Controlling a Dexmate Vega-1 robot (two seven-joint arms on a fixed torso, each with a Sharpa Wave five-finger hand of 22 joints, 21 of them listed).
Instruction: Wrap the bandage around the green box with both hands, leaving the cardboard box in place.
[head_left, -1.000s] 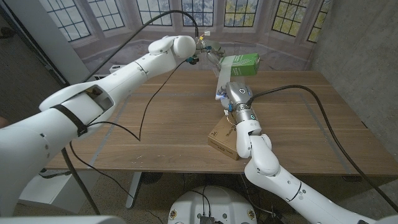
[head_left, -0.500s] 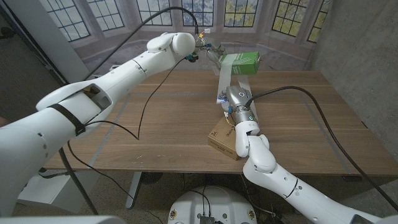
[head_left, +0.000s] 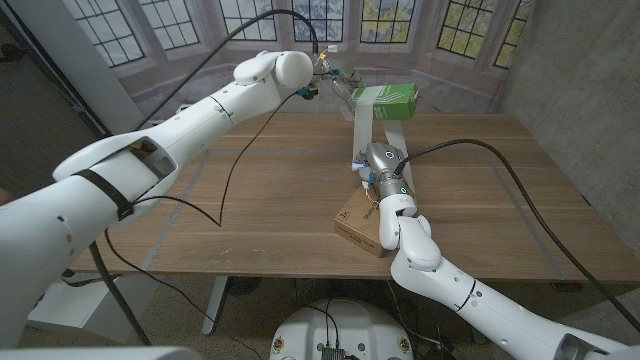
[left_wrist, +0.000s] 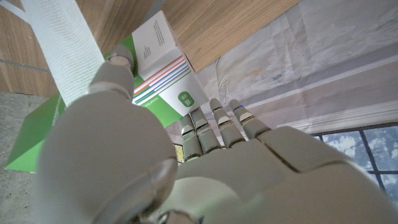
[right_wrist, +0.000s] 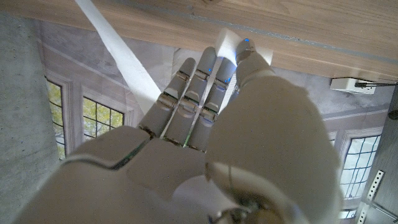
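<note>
Your left hand (left_wrist: 143, 162) grips the green box (head_left: 386, 98), holding it lifted above the far edge of the wooden table (head_left: 280, 190); in the left wrist view the fingers (left_wrist: 217, 121) curl against the box's printed white-and-green end while the thumb presses its side. The white bandage (head_left: 358, 130) crosses the top of the box and hangs from it as a taut strip running down toward your right hand (right_wrist: 199, 118) (in the head view that hand sits just beyond the silver wrist cuff, mostly hidden by it). Your right hand's fingers are drawn together and pointing roughly level, with the end of the bandage showing at their tips; whether they actually pinch it, I cannot tell from these views. The strip looks stretched between the two hands. The cardboard box (head_left: 358, 222) lies flat on the table near its front edge, partly under your right forearm, well apart from the green box.
</note>
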